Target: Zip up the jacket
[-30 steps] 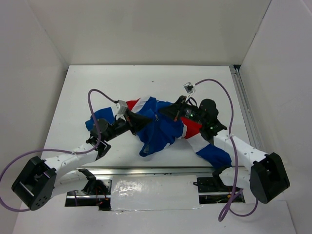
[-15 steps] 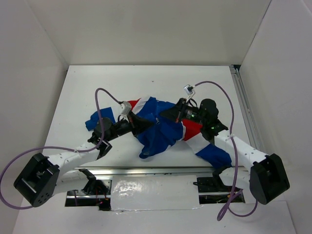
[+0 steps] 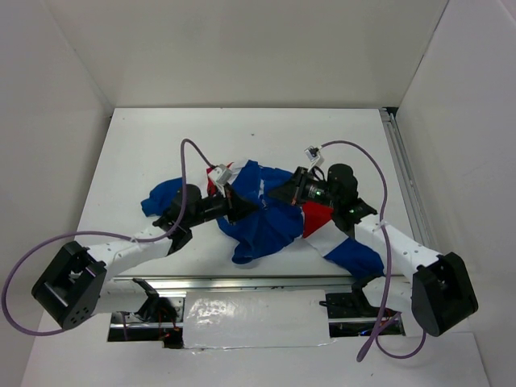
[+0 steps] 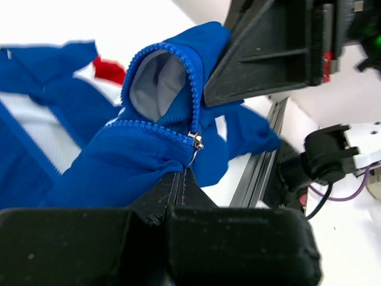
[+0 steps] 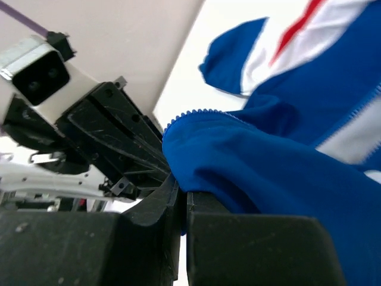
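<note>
The blue jacket (image 3: 266, 214) with red and white panels lies crumpled at the table's middle. My left gripper (image 3: 246, 208) reaches in from the left and is shut on the metal zipper pull (image 4: 194, 149), at the top of the closed blue zipper teeth (image 4: 143, 126). Above the slider the two rows of teeth part round a grey lining (image 4: 156, 83). My right gripper (image 3: 278, 190) comes from the right and is shut on a fold of the jacket's blue fabric (image 5: 250, 173) beside the zipper. The two grippers are almost touching, fingertips facing.
The white table (image 3: 161, 145) ends at a metal rail (image 3: 266, 284) along the near edge. White walls stand on three sides. A rail (image 3: 403, 177) runs along the table's right edge. Purple cables (image 3: 189, 153) loop above both arms.
My left gripper has moved down a little and turned, keeping hold of the zipper pull. The jacket's left part has stayed about where it was. The right gripper has also moved down and turned.
</note>
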